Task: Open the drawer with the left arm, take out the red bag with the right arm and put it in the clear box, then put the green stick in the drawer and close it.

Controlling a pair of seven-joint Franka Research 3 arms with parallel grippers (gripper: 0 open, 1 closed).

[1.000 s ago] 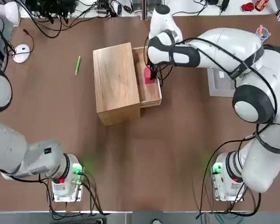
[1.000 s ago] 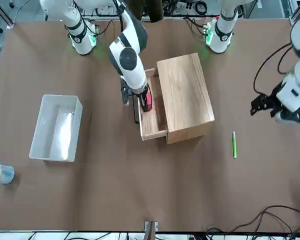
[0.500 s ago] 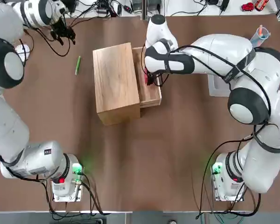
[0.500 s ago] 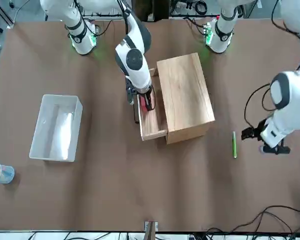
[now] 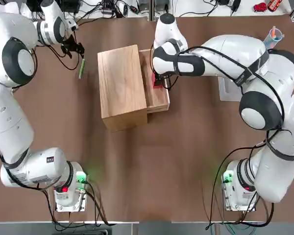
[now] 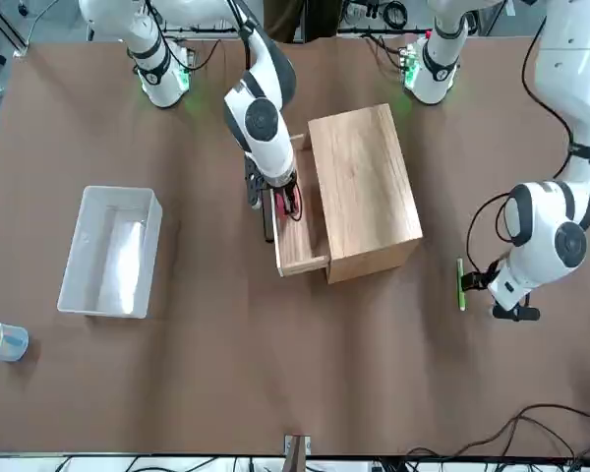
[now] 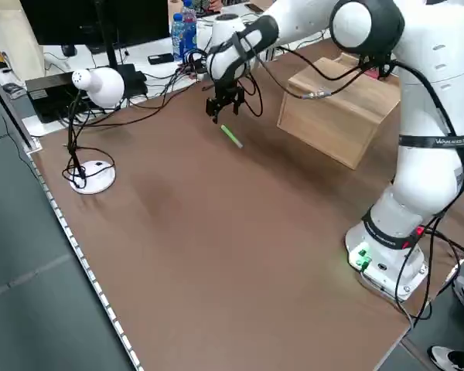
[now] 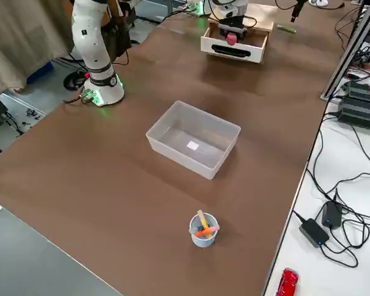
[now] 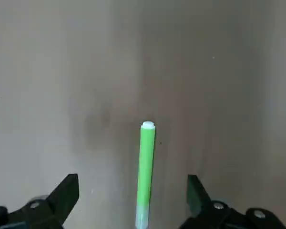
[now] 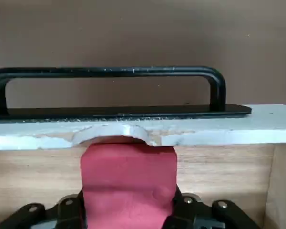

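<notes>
The drawer (image 5: 158,100) stands pulled out of the wooden box (image 5: 120,88), its black handle (image 10: 109,78) facing the right arm. Inside it the red bag (image 10: 128,183) stands upright, and my right gripper (image 5: 160,78) is shut on it, a finger pressed to each side. The green stick (image 9: 147,171) lies flat on the table to the left of the box. My left gripper (image 9: 132,183) hangs open low over the stick's far end, one finger on either side, not touching it. The clear box (image 6: 113,251) sits on the right side of the table, nothing in it.
A small clear cup (image 8: 203,229) with orange items stands near the table's far right corner. A white desk lamp (image 7: 93,85) and cables lie on the table near its far left corner. Bare brown tabletop lies between the drawer and the clear box.
The left arm swung in from the table's left edge and came down over the green stick. The right gripper stayed in the drawer on the red bag, shifting only slightly.
</notes>
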